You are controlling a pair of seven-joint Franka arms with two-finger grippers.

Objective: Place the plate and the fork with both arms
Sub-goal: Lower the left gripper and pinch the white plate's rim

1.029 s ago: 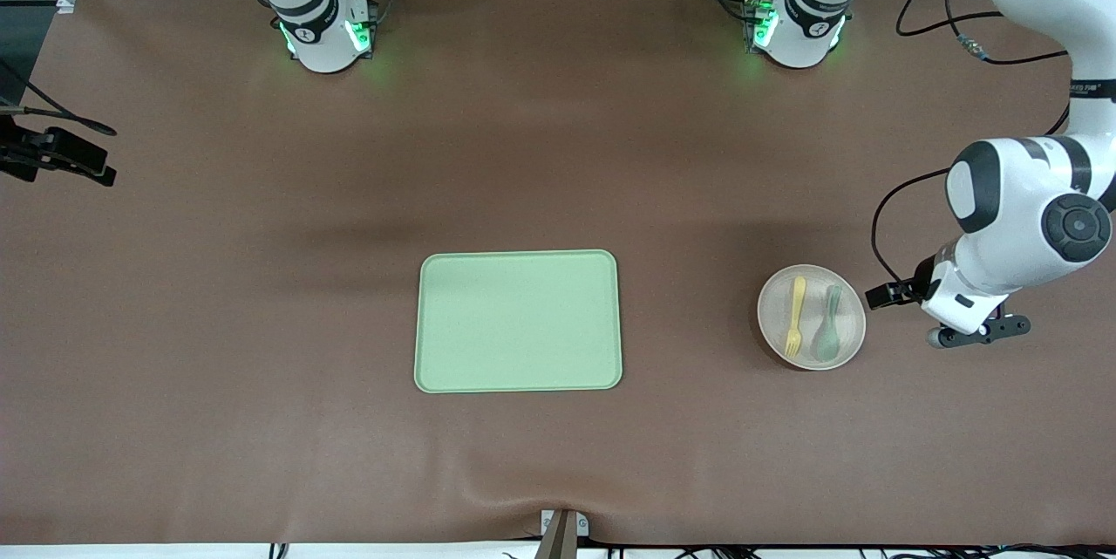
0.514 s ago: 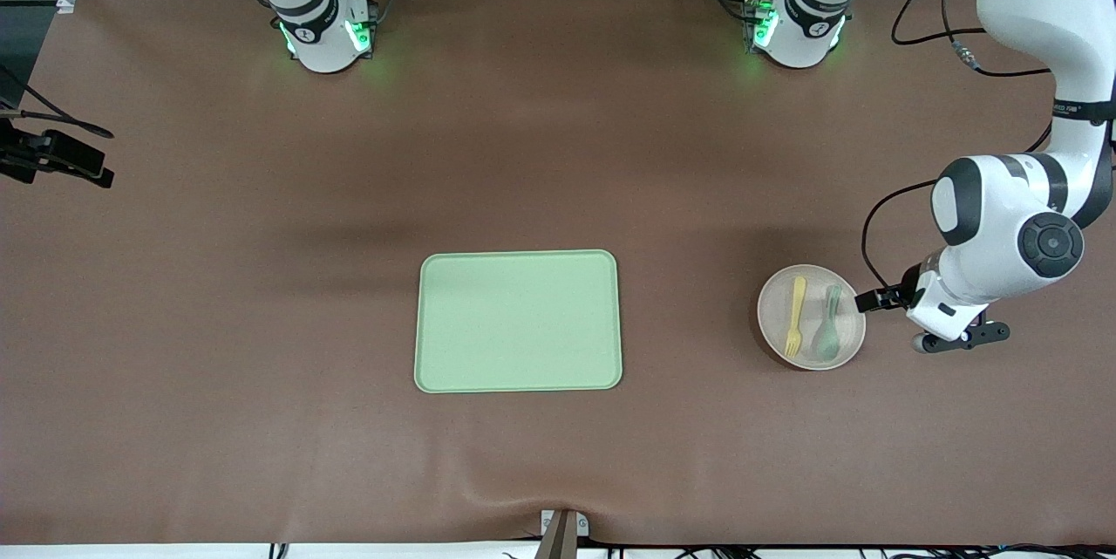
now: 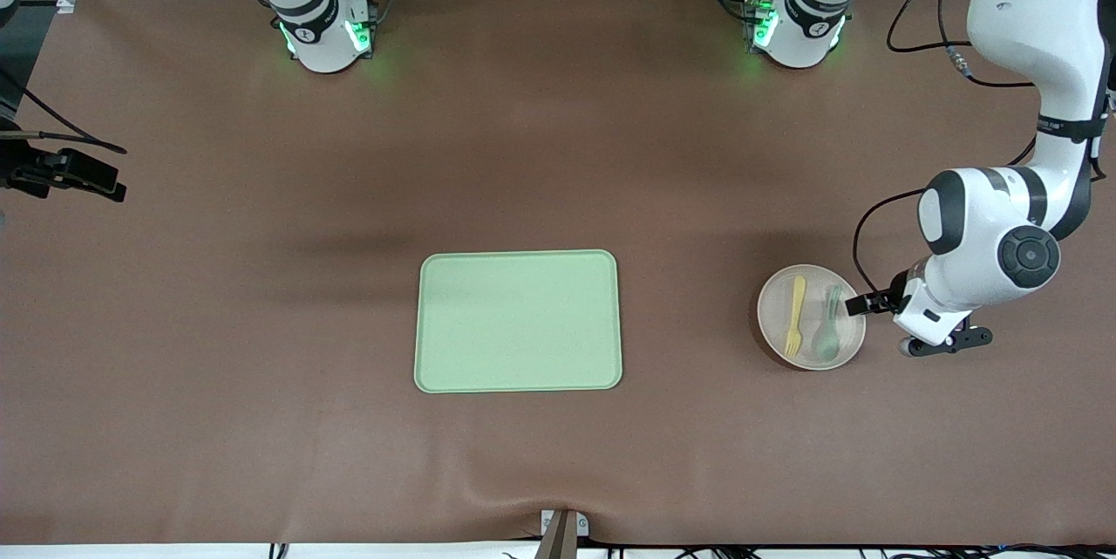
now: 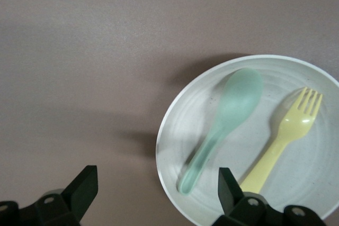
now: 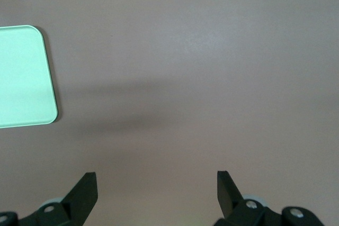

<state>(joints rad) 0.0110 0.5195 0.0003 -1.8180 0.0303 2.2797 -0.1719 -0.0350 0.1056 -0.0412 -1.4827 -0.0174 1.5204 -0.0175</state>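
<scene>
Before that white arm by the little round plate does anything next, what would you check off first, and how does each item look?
1. Left claw open, holding nothing: ok.
2. Left claw over the rim of the round pale speckled plastic plate: ok.
3. Small pale-yellow plastic fork lying in the plate: ok.
4. Grey-green plastic spoon beside the fork, apart from it: ok.
5. Rectangular light-green tray bare: ok.
6. Right claw open, waiting above the brown table: ok.

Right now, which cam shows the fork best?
Left wrist view: the fork lies large on the plate beside the spoon, tines clear. The front view shows the fork small but whole. The right wrist view does not show it.
</scene>
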